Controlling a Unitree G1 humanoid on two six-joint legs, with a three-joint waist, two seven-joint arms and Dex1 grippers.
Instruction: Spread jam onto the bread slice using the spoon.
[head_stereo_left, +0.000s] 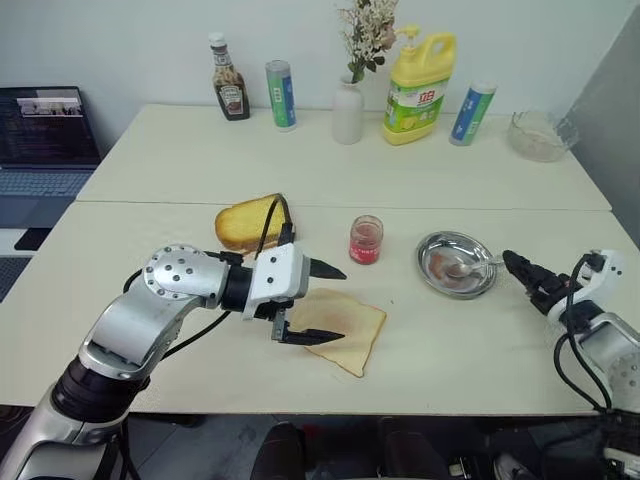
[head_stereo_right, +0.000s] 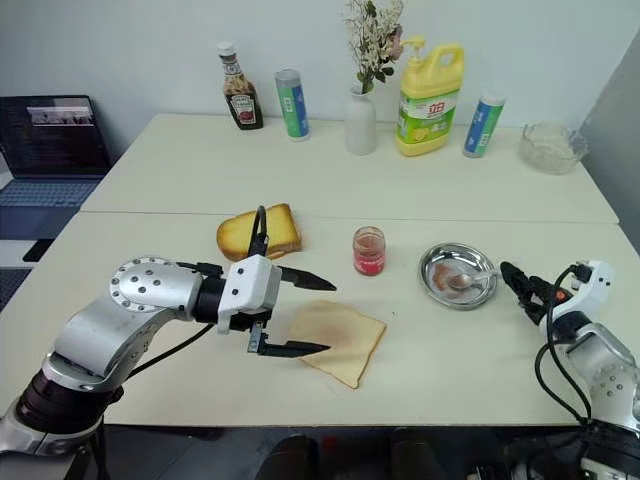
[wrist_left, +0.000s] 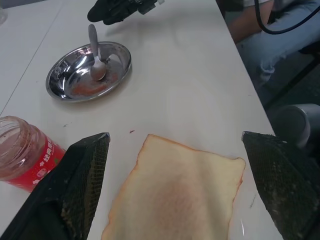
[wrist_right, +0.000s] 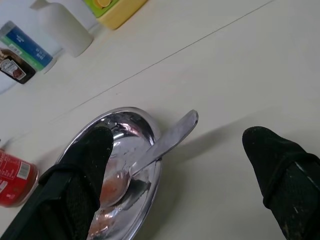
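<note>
1. Bread slice is lying flat under the left gripper, whose jaws are standing wide apart and empty; slice centre is showing a faint red tint.
2. Steel dish is sitting just ahead of the right gripper, which is gaping too and holding nothing.
3. Jam is sitting left of the dish.
4. Spoon is resting bowl-down in the dish, handle overhanging the rim towards the right gripper. Right arm is nearer.

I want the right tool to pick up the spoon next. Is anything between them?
Nothing visible blocks it. The spoon lies in the steel dish, handle over the rim toward the open right tool, with bare table between them.
</note>
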